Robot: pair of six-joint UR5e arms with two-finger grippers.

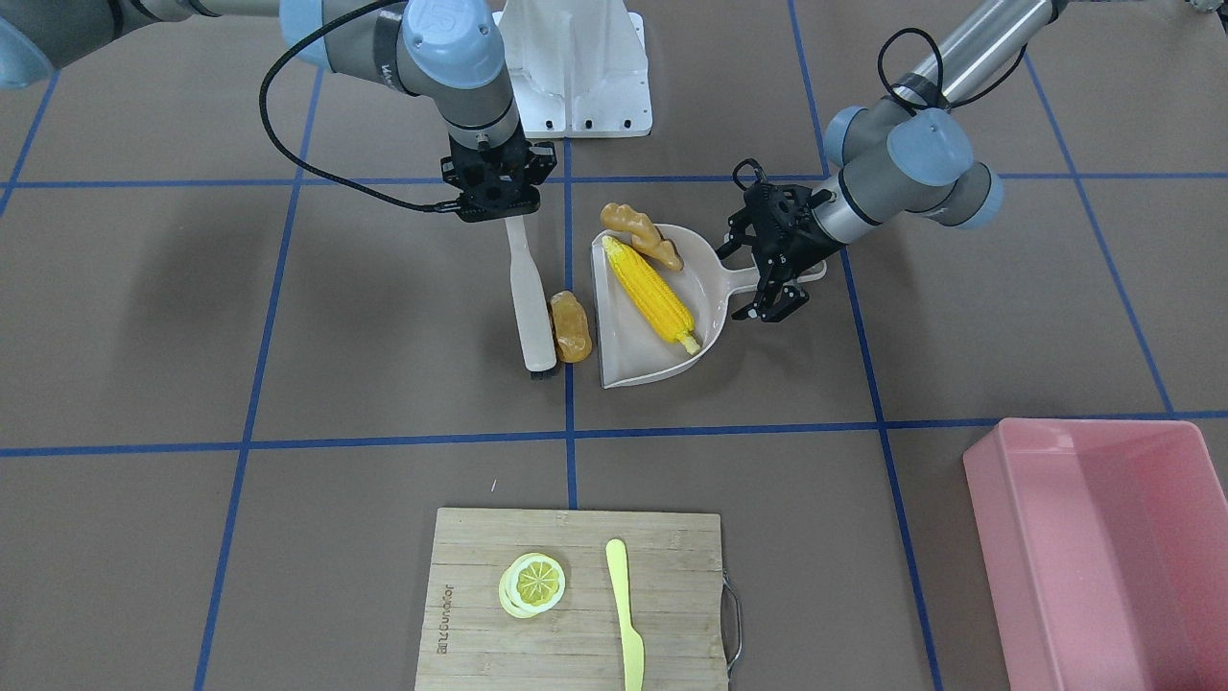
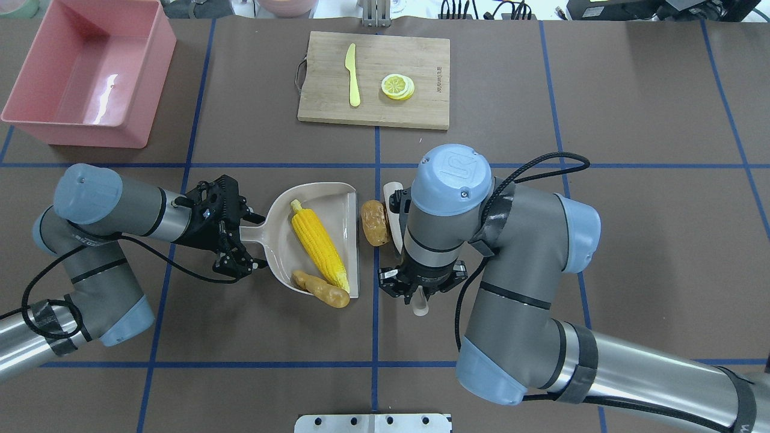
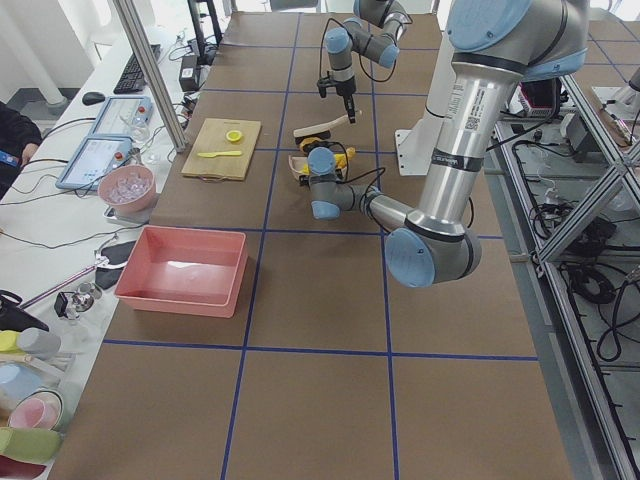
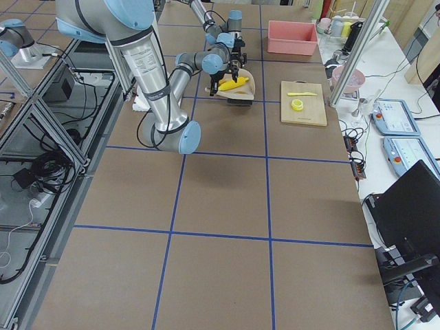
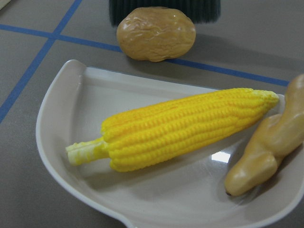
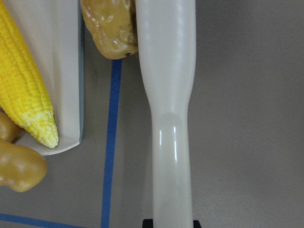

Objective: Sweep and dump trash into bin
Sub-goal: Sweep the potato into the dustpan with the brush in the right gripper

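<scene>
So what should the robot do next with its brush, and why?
Probably slide the brush a little toward the dustpan, pushing the orange-brown lump over its open edge. The right tool holds the brush right beside the lump, which lies just outside the dustpan. The corn cob is already inside and the ginger root sits at its rim.

Well apart from the right gripper [image 1: 504, 206], out in front of it, a bamboo cutting board [image 1: 480, 633] carries a yellow plastic knife [image 1: 625, 614] and stacked lemon slices [image 1: 531, 583].

In the dustpan [image 2: 283, 210] lie corn cob [image 2: 319, 243] and ginger root [image 2: 322, 290]; lump [image 2: 375, 222] between it and brush [image 1: 531, 288].
</scene>
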